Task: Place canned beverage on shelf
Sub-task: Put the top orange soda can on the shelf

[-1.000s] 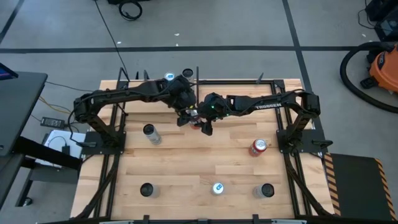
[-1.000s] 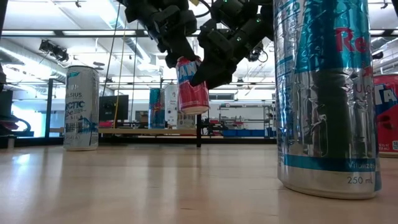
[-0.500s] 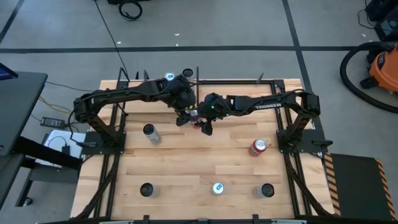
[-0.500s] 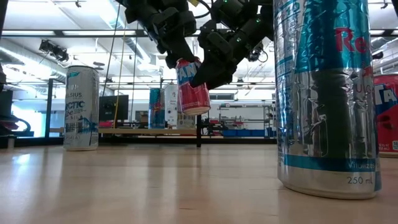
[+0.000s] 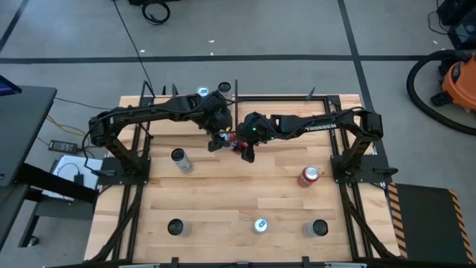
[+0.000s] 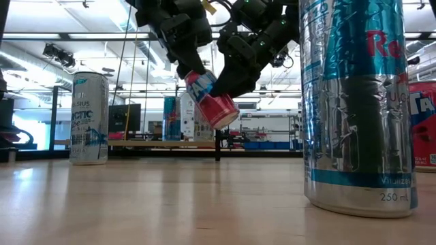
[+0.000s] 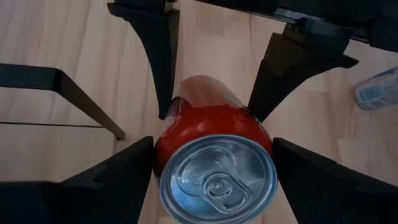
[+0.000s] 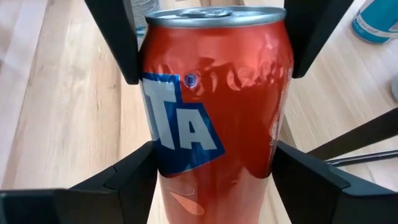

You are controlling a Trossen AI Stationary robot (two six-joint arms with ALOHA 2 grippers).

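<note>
Red can (image 6: 212, 101) is off the table, tilted, top leaning one way and base the other in the low view, w/ both claws on it at once. Left gripper (image 5: 218, 139) has its fingers partway apart and pressed on the can's sides near the lid; right gripper (image 5: 246, 150) likewise partway apart, clamped round the can body, its wrist view showing fingers (image 8: 127, 180) flush to the red wall. From table centre the can hangs at approx 12 o'clock, just short of the shelf (image 5: 279, 100), which sits at the far edge

Risks, as I judge them:
- two claws pulling on one thin can: any mismatch between the arms could dent it or twist it out of one grip
- it's tilted already; if a claw lets go before the other has it square, it could swing or drop to the tabletop (image 5: 223, 193)
- set down tilted on the shelf, it prob tips and rolls

Containers: shelf already carries two cans (image 5: 203, 92) near its middle post; rest of it mostly hidden by the arms. Red can's tab is unopened, contents can't be told
</note>
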